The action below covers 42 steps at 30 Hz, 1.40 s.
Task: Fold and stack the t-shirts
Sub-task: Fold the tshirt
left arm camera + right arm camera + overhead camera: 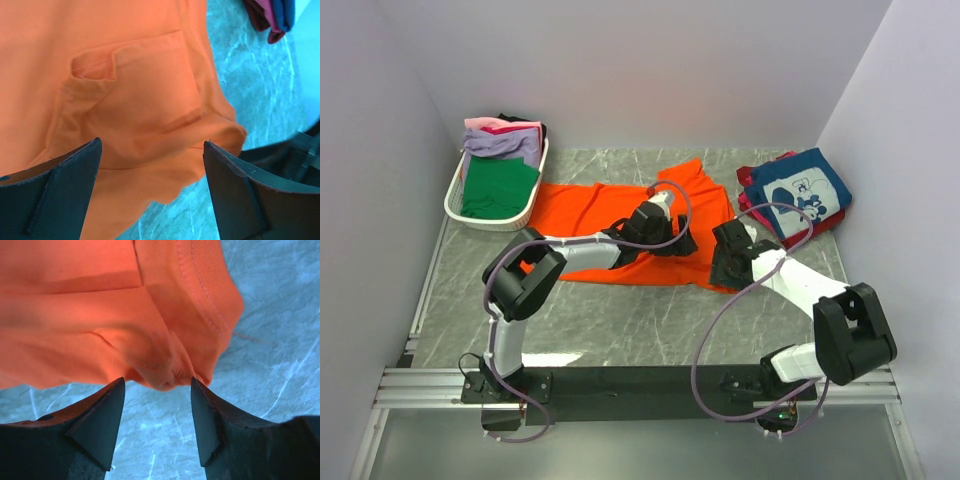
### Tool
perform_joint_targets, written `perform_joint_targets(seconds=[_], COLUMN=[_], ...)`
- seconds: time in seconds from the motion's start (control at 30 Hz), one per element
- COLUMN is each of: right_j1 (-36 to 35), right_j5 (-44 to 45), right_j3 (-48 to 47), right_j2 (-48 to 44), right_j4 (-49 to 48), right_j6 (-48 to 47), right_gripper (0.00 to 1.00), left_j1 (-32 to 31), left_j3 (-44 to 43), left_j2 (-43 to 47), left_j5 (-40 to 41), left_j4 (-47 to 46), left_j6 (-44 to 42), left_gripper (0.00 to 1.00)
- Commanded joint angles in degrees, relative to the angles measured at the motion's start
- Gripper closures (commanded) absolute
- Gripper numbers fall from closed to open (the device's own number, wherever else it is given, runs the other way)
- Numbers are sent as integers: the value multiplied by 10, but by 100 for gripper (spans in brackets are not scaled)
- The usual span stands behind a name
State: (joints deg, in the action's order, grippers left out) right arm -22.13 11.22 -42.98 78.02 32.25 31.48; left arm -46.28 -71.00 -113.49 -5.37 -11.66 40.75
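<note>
Step in hand: gripping the orange t-shirt (590, 215), spread on the surface (620, 330), for a fold. Left fingers (60, 185) are spread above the cloth. Right fingers (95, 420) are spread at its bunched edge. Next move likely calls for both pairs to close, then lift evenly.

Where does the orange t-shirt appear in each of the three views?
Top external: orange t-shirt spread across the middle of the table.
Left wrist: it fills the upper left.
Right wrist: it fills the top half.
Shared landmark: the grey marble table beside the shirt's edge.
</note>
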Motion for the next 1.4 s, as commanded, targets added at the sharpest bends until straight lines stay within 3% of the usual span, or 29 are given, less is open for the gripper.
perform_joint_targets(seconds=[0.0, 0.17, 0.27, 0.4, 0.5, 0.97, 1.1, 1.2, 1.37], right_j1=[7, 12, 12, 13, 12, 14, 13, 13, 20], right_j5=[15, 20, 26, 41, 49, -41, -69, -69, -52], right_j3=[-21, -24, -18, -16, -16, -9, 0, -27, -110], right_j2=[12, 29, 30, 25, 16, -35, -52, -84, -93], right_j4=[-27, -34, -33, -17, 4, 113, 118, 132, 127], right_j6=[-8, -14, -15, -16, -16, -5, -8, -12, -31], right_gripper=[39, 47, 58, 88, 100, 99, 68, 52, 43], left_j1=[-3, -3, -3, -2, 0, 5, 5, 5, 4], left_j3=[-24, -43, -55, -72, -77, -60, -55, -54, -54], left_j2=[-5, -31, -46, -66, -74, -79, -78, -74, -47], left_j5=[-36, -48, -43, -24, -16, -17, -25, -30, -24], left_j4=[-41, -48, -50, -40, -38, -61, -74, -78, -77], left_j6=[13, 21, 21, 14, 14, 25, 23, 18, 6], left_gripper=[12, 12, 12, 12, 12, 12, 11, 12, 11])
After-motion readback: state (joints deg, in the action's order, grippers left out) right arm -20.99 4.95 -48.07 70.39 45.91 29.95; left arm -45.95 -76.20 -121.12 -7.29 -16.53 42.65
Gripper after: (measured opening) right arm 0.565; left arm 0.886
